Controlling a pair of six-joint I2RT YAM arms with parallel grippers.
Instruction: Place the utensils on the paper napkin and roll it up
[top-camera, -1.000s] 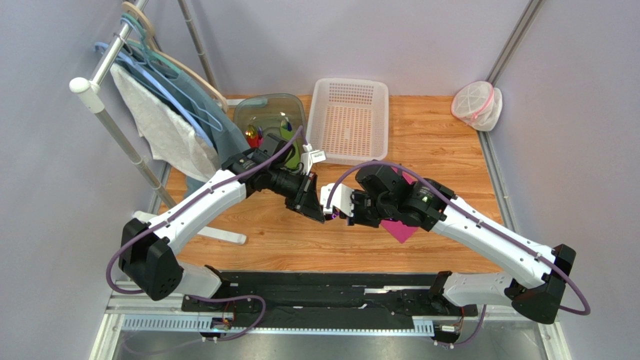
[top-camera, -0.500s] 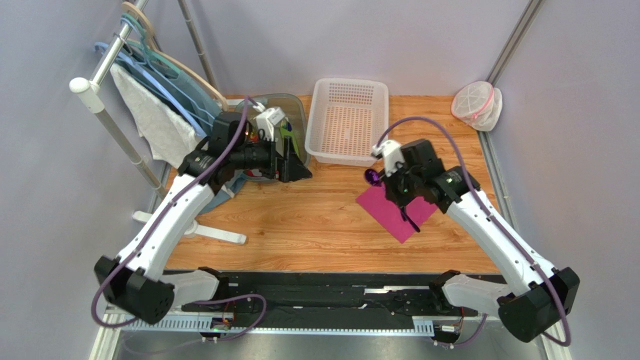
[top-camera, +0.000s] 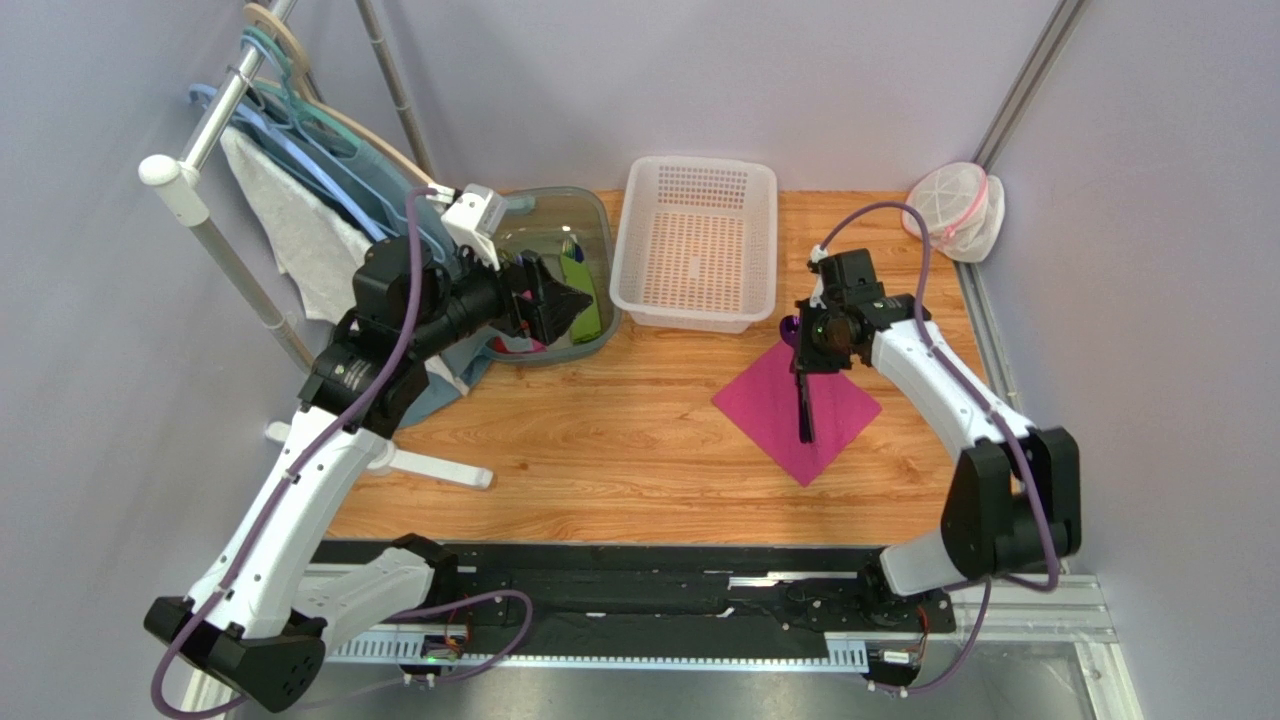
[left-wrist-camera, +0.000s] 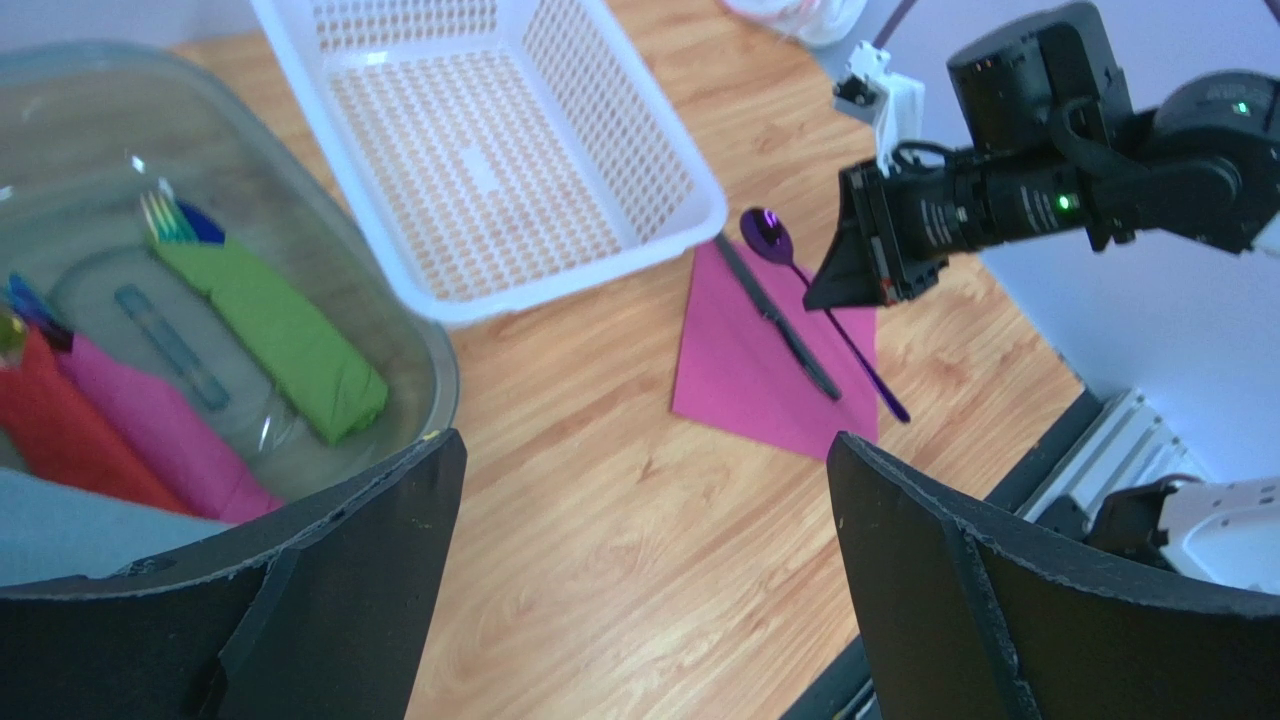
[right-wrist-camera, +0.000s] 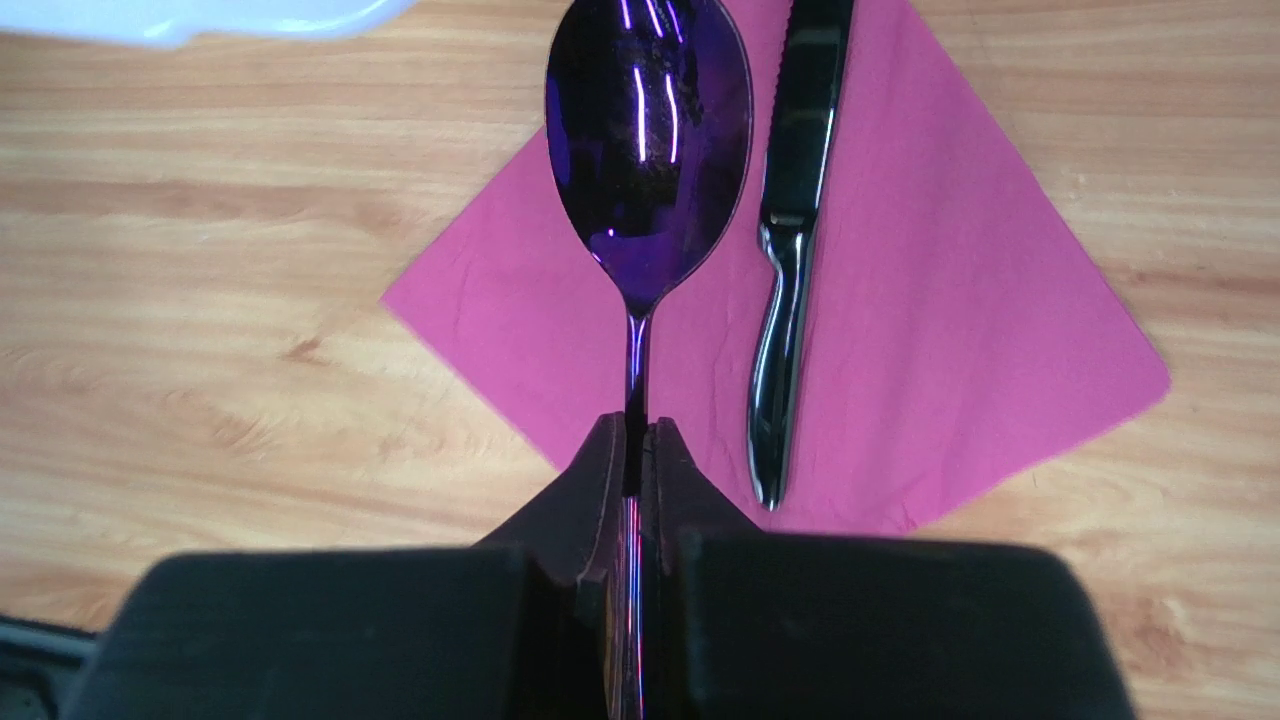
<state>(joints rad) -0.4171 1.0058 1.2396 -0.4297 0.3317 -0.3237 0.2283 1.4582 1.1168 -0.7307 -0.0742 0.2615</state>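
The magenta paper napkin (top-camera: 774, 413) lies as a diamond on the wood in front of the basket. A black knife (top-camera: 804, 402) rests on it. My right gripper (top-camera: 807, 335) is shut on the handle of the dark purple spoon (right-wrist-camera: 646, 120). The spoon's bowl hangs over the napkin's (right-wrist-camera: 962, 345) far corner, parallel to the knife (right-wrist-camera: 789, 225) on its left side. My left gripper (top-camera: 579, 296) hovers wide open and holding nothing over the clear bowl's front edge. In the left wrist view the napkin (left-wrist-camera: 736, 375), knife (left-wrist-camera: 781, 318) and spoon (left-wrist-camera: 768, 236) show far ahead.
A white basket (top-camera: 699, 308) stands at the back centre. Left of it, a clear bowl (top-camera: 519, 203) holds green, pink and red rolled bundles (left-wrist-camera: 271, 323). A rack with hangers and cloth (top-camera: 323, 248) fills the left side. A bagged container (top-camera: 954, 210) sits at the back right.
The two grippers were together mid-table. The left one opened and drew back left to the bowl. The right one carried the spoon right and back over the napkin.
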